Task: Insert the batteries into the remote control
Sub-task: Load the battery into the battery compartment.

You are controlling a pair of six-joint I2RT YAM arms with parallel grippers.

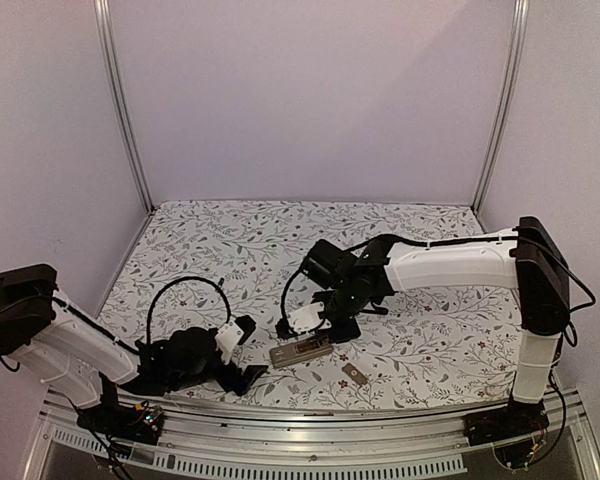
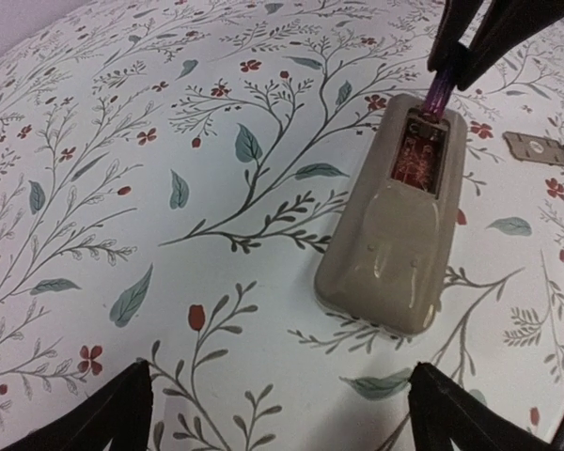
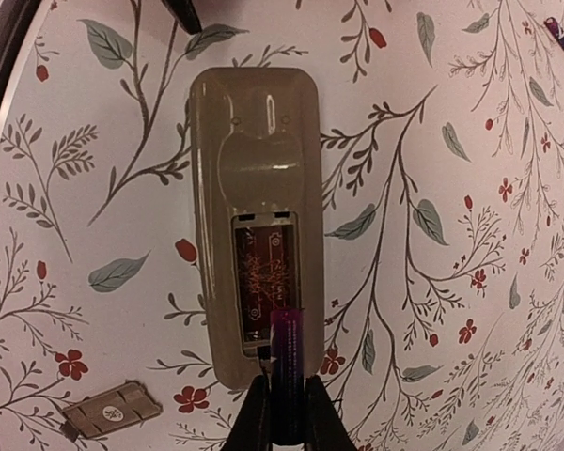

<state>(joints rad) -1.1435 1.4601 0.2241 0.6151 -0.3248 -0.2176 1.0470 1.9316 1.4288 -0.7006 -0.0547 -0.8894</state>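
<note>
Notably, right gripper (image 3: 282, 413), clamped on a battery (image 3: 287, 348) at the recess (image 3: 263, 272) end, may push the unbraced remote control (image 3: 254, 160) askew, since left gripper (image 2: 282, 413) stands wide apart, not touching it.

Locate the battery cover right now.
Top view: the grey cover lies flat just right of the remote control and slightly below it in frame, not touching it. The right wrist view shows it at lower left, beside the remote's open end.
</note>
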